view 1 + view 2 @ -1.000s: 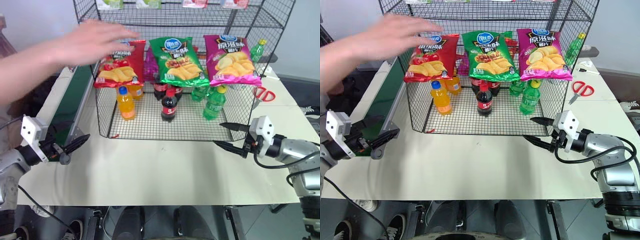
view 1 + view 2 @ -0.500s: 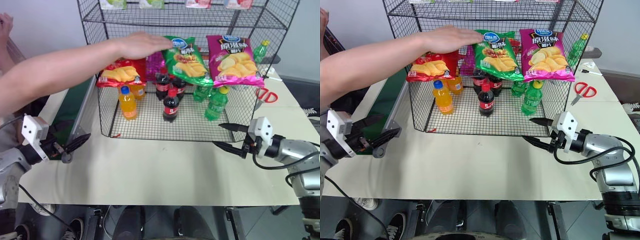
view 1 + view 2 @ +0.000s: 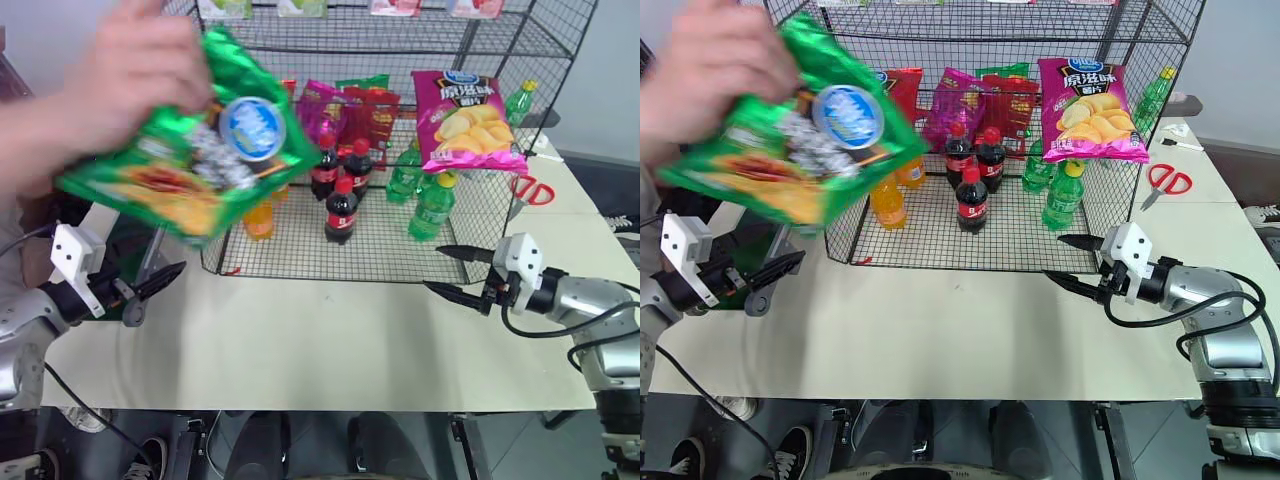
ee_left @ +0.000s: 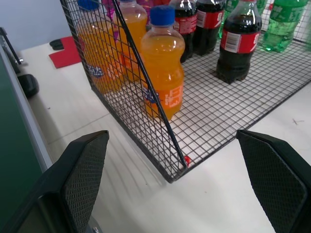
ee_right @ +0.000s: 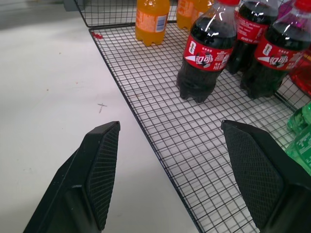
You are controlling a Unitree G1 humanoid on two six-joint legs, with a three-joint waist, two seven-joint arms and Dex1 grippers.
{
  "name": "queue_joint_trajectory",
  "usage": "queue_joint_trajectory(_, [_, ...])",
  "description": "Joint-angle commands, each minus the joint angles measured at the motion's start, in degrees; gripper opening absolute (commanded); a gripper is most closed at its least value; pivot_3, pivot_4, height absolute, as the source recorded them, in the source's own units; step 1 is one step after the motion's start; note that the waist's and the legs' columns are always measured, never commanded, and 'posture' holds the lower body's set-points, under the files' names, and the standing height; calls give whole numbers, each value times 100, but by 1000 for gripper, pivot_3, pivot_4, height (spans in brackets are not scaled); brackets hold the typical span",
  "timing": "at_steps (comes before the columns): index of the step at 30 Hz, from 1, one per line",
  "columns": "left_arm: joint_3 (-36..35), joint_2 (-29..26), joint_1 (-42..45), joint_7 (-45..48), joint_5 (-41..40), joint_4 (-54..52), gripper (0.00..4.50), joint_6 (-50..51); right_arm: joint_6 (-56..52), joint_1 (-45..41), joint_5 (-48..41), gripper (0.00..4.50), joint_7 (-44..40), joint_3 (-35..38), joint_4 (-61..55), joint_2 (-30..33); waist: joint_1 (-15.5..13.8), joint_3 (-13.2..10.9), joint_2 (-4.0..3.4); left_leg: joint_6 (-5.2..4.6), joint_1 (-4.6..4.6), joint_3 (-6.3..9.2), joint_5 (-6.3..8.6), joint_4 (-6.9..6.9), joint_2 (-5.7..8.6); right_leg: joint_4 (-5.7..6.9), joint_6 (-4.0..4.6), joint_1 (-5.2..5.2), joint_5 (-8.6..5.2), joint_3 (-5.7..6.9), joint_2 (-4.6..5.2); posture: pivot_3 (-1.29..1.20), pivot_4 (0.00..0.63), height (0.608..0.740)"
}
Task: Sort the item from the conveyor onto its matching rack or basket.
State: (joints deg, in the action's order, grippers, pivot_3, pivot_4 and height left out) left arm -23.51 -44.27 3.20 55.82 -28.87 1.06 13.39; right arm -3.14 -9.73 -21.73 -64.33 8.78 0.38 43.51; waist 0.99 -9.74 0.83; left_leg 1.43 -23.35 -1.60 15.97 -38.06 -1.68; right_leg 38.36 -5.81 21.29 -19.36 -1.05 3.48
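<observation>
A person's hand (image 3: 125, 65) holds the item, a glossy green chip bag (image 3: 185, 160) with a round blue logo, in the air in front of the rack's left side. It hangs above the conveyor (image 3: 748, 243), whose dark green belt (image 4: 12, 160) is mostly hidden behind the bag. The tall black wire rack (image 3: 400, 35) stands at the back of the table. My left gripper (image 3: 162, 279) is open beside the conveyor's end, below the bag, holding nothing. To the right, in front of the rack, my right gripper (image 3: 435, 269) is open and empty.
A pink chip bag (image 3: 465, 120) hangs on the rack's front, with a red bag (image 3: 902, 88) and others behind. Orange (image 4: 163, 58), cola (image 5: 206, 53) and green (image 3: 430, 205) bottles stand on the bottom tier. Red scissors (image 3: 530, 188) lie at the right. The pale table (image 3: 320, 340) spreads between my grippers.
The person's hand has taken the green bag off the rack's front and carried it left and nearer, over the conveyor side. Both grippers have kept still.
</observation>
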Motion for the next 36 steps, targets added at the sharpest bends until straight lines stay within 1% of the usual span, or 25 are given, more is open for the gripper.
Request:
queue_joint_trajectory(1, [-63,5,152,-14,-44,-52,4500,-122,152,-121,-20,3460,26,34,7,-54,-5,0,0,0,0,0,0,0,0,0,0,1,0,0,0,0,150,739])
queue_joint_trajectory(4, [-51,9,227,2,-148,-99,4500,6,157,-224,-19,3460,39,1,82,-73,-8,0,0,0,0,0,0,-2,0,2,0,0,0,0,0,0,150,739])
queue_joint_trajectory(9, [57,-12,212,-79,-39,-334,4500,7,171,-361,19,3460,32,-83,145,-110,-6,0,0,0,0,0,0,-3,0,6,0,2,0,0,-1,0,150,739])
queue_joint_trajectory(12, [52,9,160,-11,-123,-395,4500,-7,183,-384,24,3460,14,-111,144,-109,-7,0,0,0,0,0,0,-3,0,6,0,2,0,-1,0,0,150,739])
queue_joint_trajectory(18, [-65,-90,121,343,-175,-88,4500,-158,212,-414,76,3460,29,-171,118,-157,-2,0,0,1,0,-1,0,-3,0,8,0,3,0,-1,-2,0,150,739])
queue_joint_trajectory(24, [3,-139,132,380,-47,69,4500,-115,312,-417,141,3460,23,-219,142,-188,-6,0,0,1,0,-1,-1,-4,0,8,0,3,0,0,-2,0,150,739])
queue_joint_trajectory(27, [-19,-129,109,350,-39,134,4500,-123,314,-425,117,3460,27,-229,148,-186,-5,0,0,1,0,-1,-1,-4,0,8,0,3,0,0,-2,0,150,739])
queue_joint_trajectory(29, [-62,-110,43,505,-113,120,4500,-236,319,-451,115,3460,25,-241,162,-185,0,0,0,1,0,-1,-1,-4,0,8,0,3,0,0,-2,0,150,739])
queue_joint_trajectory(33, [-104,-6,84,408,-59,214,4500,-477,295,-514,99,3460,18,-251,202,-195,-4,0,0,1,0,-1,-1,-4,-1,10,0,4,0,0,-2,0,150,739])
queue_joint_trajectory(36, [-104,15,-1,403,-131,131,4500,-451,308,-527,108,3460,2,-272,233,-195,-4,0,0,1,0,-1,-1,-5,-1,9,0,3,0,0,-2,0,150,739])
